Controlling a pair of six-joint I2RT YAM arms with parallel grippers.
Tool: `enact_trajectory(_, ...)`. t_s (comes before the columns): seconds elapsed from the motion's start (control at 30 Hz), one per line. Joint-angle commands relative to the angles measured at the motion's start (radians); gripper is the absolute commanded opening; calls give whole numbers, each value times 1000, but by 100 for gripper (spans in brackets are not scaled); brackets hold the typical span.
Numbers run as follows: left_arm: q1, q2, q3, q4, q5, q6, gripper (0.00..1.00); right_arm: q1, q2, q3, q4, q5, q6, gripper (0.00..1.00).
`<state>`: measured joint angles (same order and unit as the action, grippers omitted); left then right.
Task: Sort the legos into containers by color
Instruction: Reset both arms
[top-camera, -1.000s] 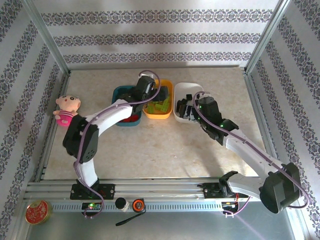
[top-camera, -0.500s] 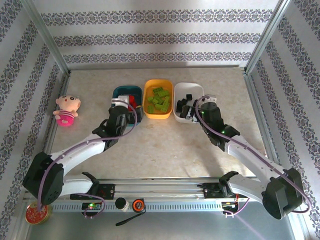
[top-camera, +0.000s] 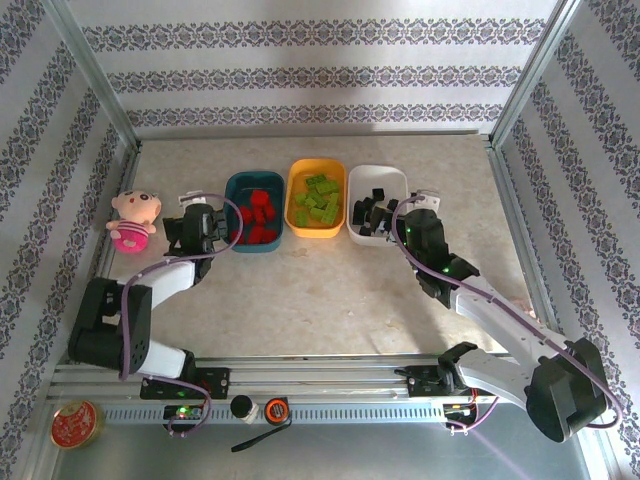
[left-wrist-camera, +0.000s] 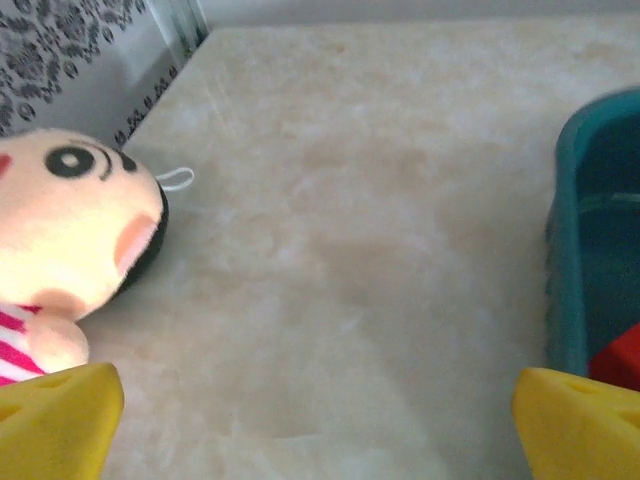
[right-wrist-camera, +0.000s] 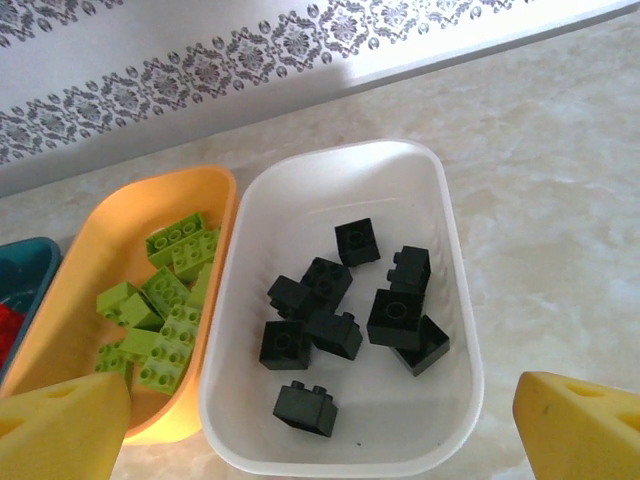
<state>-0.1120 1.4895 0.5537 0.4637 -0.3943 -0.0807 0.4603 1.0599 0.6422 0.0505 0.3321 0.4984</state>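
Teal tray (top-camera: 245, 182), top view: red legos (top-camera: 260, 215) inside; orange-yellow tray (top-camera: 296, 180) holds green legos (top-camera: 320, 200), white tray (top-camera: 385, 178) holds black legos (top-camera: 366, 213)
Left pincer (left-wrist-camera: 320, 425), left wrist view: released, empty, above table (left-wrist-camera: 350, 250) between doll (left-wrist-camera: 70, 220) and teal tray
Right pincer (right-wrist-camera: 322, 428), right wrist view: released, empty, above white tray

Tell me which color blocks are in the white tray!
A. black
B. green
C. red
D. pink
A: the right wrist view shows the white tray holding black bricks, with no other color among them.
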Motion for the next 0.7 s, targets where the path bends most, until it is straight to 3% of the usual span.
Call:
enact_trajectory(0.0, 8, 26, -29, 171, 101, 97, 99, -6, 14, -9, 25, 7, -1, 98)
enact_trajectory(0.1, 14, 76, -69, 313, 133, 120, 99, -5, 45, -3, 31, -35, 35, 98)
enact_trajectory(0.27, 68, 58, -88, 309, 299, 93, 99, 1, 99, 8, 21, -14, 56, 98)
enact_trajectory(0.33, 103, 73, -141, 393, 389, 78, 99, 9, 100, 1, 24, 14, 62, 98)
enact_trajectory(0.37, 104, 118, -181, 545, 397, 92, 99, 12, 97, -3, 29, 23, 57, 98)
enact_trajectory(0.43, 105, 82, -171, 447, 378, 76, 99, 18, 88, -9, 32, 61, 52, 98)
enact_trajectory(0.5, 106, 112, -173, 518, 367, 78, 99, 21, 71, -23, 42, 100, 44, 98)
enact_trajectory(0.57, 106, 95, -167, 470, 347, 67, 99, 18, 56, -37, 59, 113, 29, 98)
enact_trajectory(0.67, 97, 101, -194, 535, 240, 42, 99, -1, 56, -36, 77, 101, -27, 98)
